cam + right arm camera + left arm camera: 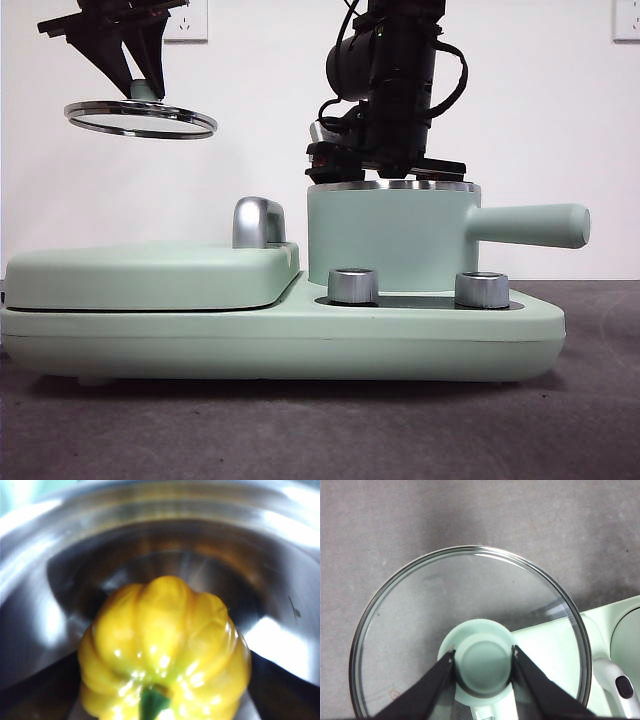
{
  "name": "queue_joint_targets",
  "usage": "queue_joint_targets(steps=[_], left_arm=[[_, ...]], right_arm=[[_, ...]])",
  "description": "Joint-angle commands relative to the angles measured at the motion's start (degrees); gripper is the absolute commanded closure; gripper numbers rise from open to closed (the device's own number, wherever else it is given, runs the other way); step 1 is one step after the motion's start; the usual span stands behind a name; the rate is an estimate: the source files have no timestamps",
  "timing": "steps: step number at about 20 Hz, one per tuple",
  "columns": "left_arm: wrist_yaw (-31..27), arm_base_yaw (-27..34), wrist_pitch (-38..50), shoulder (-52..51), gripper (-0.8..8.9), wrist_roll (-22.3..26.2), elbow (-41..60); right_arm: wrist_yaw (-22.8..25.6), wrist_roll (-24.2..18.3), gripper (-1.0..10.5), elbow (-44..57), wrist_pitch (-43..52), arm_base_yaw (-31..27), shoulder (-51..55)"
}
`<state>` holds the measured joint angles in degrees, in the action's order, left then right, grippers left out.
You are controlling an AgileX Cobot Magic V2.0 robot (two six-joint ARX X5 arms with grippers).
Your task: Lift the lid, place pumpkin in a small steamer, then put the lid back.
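The glossy yellow-orange ribbed toy pumpkin [165,650] with its short green stem fills the near part of the right wrist view, inside the shiny steel bowl of the mint-green cylindrical small steamer [390,235]. Whether it rests on the steamer's floor or hangs just above it cannot be told. The right gripper's own jaws are cut off at the edge of that view and hidden behind the pumpkin, so how they stand cannot be told either. In the front view the right gripper [385,165] reaches down to the steamer's steel rim, its tip hidden by the pot wall, and the pumpkin is out of sight there.

The steamer's long straight handle [530,225] points sideways. The pot stands on the wide flat mint-green base appliance [280,335], behind two silver knobs [353,285]. A large flat mint-green griddle cover [150,275] with a curved silver handle [257,222] takes up the base's other half. The base sits on the dark grey table [320,430].

The small round glass lid [470,635] with its steel rim is held in the air, well apart from the steamer, roughly level. The left gripper [484,665] has its black jaws closed on either side of the lid's mint-green knob [482,662]. Through the glass the table and a corner of the base show blurred.
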<state>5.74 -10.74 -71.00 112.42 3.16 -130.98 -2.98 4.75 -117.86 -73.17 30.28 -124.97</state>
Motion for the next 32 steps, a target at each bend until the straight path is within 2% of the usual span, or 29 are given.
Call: queue_joint_targets(steps=[1, 5, 9, 14, 19, 23, 28, 32], left_arm=[[0.0, -0.1, 1.2, -0.6, 7.98, -0.8, -1.7], [0.1, -0.2, 1.2, -0.6, 7.98, -0.9, -1.7], [0.1, -0.2, 1.2, -0.6, 7.98, -1.1, -1.7], [0.1, -0.2, 1.0, -0.6, 7.98, -1.3, -1.7], [0.1, -2.6, 0.6, -0.6, 7.98, -1.3, -1.7], [0.1, -7.9, 0.9, -0.6, 7.98, -1.2, -1.7], [0.1, -16.9, 2.0, -0.6, 7.98, -1.2, -1.7], [0.1, -23.7, 3.5, -0.5, 7.98, -1.0, -1.7]], right_arm=[[-0.1, 0.4, 4.0, -1.1, 0.5, 0.3, -0.9], [0.0, 0.6, 4.0, -4.8, -1.4, 0.3, -0.3], [0.0, 0.7, 4.0, -14.5, -8.1, 0.3, 0.4], [0.0, 1.2, 4.0, -13.4, -8.4, 0.7, 10.1], [0.1, 0.9, 4.0, 2.0, -8.4, 0.9, 29.6], [0.1, 0.9, 4.0, 17.7, -7.3, 2.0, 45.7], [0.0, 6.8, 4.0, 43.0, 9.2, 4.6, 68.3], [0.1, 9.3, 4.0, 57.1, 15.6, 4.6, 83.3]])
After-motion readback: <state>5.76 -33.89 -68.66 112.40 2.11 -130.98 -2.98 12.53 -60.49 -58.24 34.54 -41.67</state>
